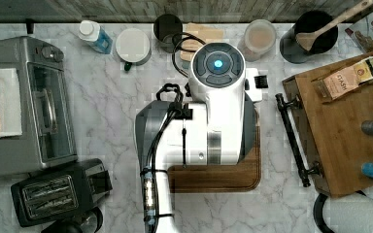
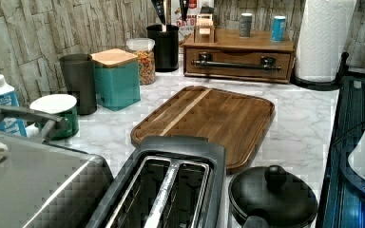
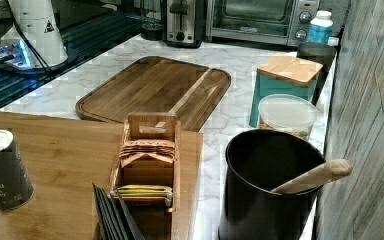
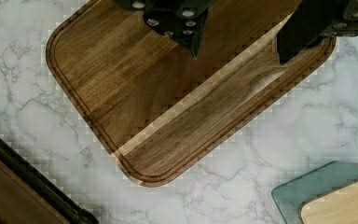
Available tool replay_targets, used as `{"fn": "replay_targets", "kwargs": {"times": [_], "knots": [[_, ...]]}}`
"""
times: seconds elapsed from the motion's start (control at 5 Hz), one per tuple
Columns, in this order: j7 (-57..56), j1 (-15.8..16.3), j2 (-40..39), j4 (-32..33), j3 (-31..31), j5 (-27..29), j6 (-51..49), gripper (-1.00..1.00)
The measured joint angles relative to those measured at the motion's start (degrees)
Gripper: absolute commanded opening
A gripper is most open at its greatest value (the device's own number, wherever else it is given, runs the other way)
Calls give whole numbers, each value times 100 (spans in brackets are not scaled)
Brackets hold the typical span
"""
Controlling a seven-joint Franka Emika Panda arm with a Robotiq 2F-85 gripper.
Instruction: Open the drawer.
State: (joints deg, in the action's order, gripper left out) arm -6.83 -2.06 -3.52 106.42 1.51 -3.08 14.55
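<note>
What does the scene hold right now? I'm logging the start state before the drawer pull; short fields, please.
drawer: shut, flush in its bamboo box
handle: black bar across the front, nothing touching it
gripper: above the wooden tray board, jaws open, empty
on top of box: tea-bag holder, two cans
counter: marble

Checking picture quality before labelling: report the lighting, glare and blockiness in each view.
Top view: even light, soft sheen on the white arm. Left view: blocky, bright reflections in the toaster slots; the drawer is far but readable. Right view: blue glow at the arm's base. Wrist view: the open gripper is dark, the wooden board evenly lit.
</note>
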Motion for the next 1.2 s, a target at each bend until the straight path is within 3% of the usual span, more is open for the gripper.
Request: {"fn": "replay_targets", "kwargs": {"times": [0.6,1.2], "knots": [[-347,-11,-105,179,13,-103,220,100],[-4960,-177,574,1611,-240,-159,1362,100]]}}
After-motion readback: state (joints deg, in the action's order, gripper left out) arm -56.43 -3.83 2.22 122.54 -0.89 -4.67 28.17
